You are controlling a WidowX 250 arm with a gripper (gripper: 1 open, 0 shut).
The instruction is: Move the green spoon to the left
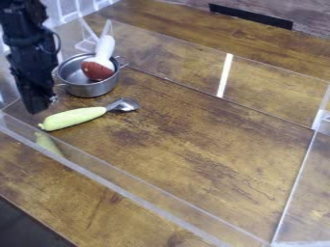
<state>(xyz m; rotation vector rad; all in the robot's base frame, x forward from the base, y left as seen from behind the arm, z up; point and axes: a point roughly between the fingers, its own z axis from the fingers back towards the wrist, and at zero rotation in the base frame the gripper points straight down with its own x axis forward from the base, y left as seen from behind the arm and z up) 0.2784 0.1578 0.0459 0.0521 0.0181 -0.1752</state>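
A: Where's the end effector (35, 100)?
B: Left edge of the frame, low over the wooden tabletop (206, 145), fingers together, gripping nothing.
A: And the green spoon (80, 116)?
B: Just right of it and slightly lower, lying flat.

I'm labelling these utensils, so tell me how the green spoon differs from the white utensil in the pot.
The green spoon lies flat on the wooden table; the white utensil stands tilted in the small steel pot. The green spoon has a thick yellow-green handle and a small silver bowl; the white utensil looks plain white, with a reddish patch at its lower end. Both are long-handled utensils.
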